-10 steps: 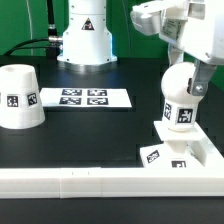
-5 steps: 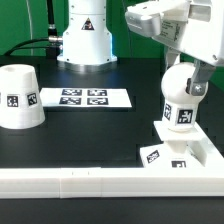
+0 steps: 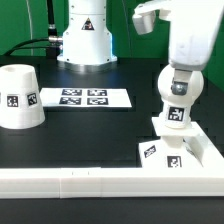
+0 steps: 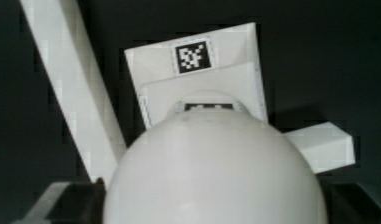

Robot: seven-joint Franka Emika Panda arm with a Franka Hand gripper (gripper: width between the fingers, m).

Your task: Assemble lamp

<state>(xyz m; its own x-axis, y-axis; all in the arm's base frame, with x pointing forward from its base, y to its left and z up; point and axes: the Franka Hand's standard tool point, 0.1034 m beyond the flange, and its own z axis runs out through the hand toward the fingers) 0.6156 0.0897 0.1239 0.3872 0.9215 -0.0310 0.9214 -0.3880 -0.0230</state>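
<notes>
The claw [image 3: 178,88] points straight down at the exterior view's right, its two dark fingers [image 3: 163,86] pressed against opposite sides of the bulb [image 3: 176,108], so it is closed on the bulb's upper half with no gap showing. The bulb stands upright with its tagged lower part facing the camera and its foot meeting the raised middle of the base [image 3: 200,150]. Whether the foot is fully seated there cannot be told. The base lies flat on the black table [image 3: 100,135], just behind the long white rail [image 3: 90,180] that runs along the near edge, and two tags show on its near side. Well apart, at the exterior view's left, the shade [image 3: 20,97] sits on the table with its wide end down and its tags facing the camera. The marker board [image 3: 85,97] lies flat between the shade and the bulb, farther back, in front of the arm's white pedestal [image 3: 87,35]. In the wrist view the bulb [image 4: 213,165] fills much of the picture as a smooth white dome. Beyond it lie the base [image 4: 222,85], with one tag showing, and the rail [image 4: 77,90] running alongside.
</notes>
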